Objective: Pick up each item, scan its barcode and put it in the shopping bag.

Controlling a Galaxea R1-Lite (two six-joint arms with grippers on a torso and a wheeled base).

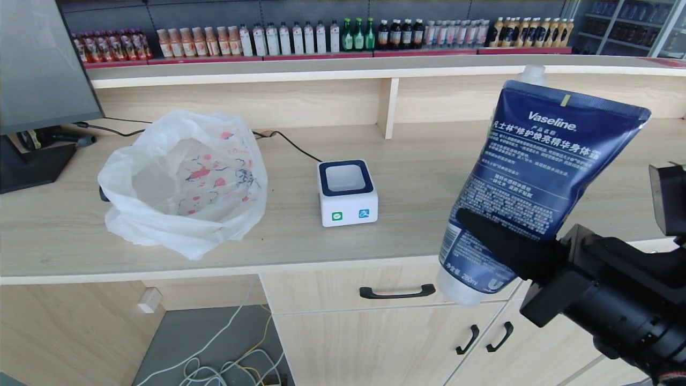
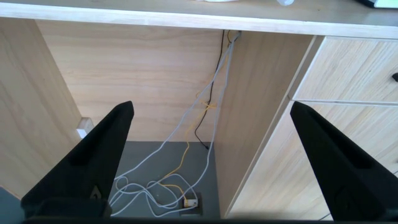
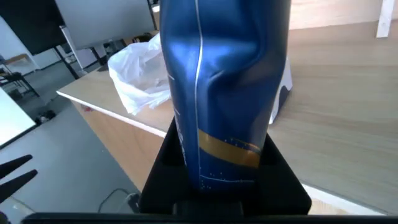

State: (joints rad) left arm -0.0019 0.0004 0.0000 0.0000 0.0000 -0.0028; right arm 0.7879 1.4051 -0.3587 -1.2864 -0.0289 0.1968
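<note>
Counter (image 1: pixel 418 177): single bag (image 1: pixel 182 177), scanner (image 1: pixel 348 195), tube (image 1: pixel 536 166)

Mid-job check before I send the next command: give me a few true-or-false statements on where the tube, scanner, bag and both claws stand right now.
1. The right claw is shut on the dark blue squeezable lotion tube. True.
2. The tube lies flat on the light wooden counter. False: it is held up off it, cap end down.
3. The white box scanner with a dark blue rim stands on the counter, to the right of the white plastic shopping bag. True.
4. The left claw holds the bag open. False: it is open and empty, higher than the counter top.
</note>
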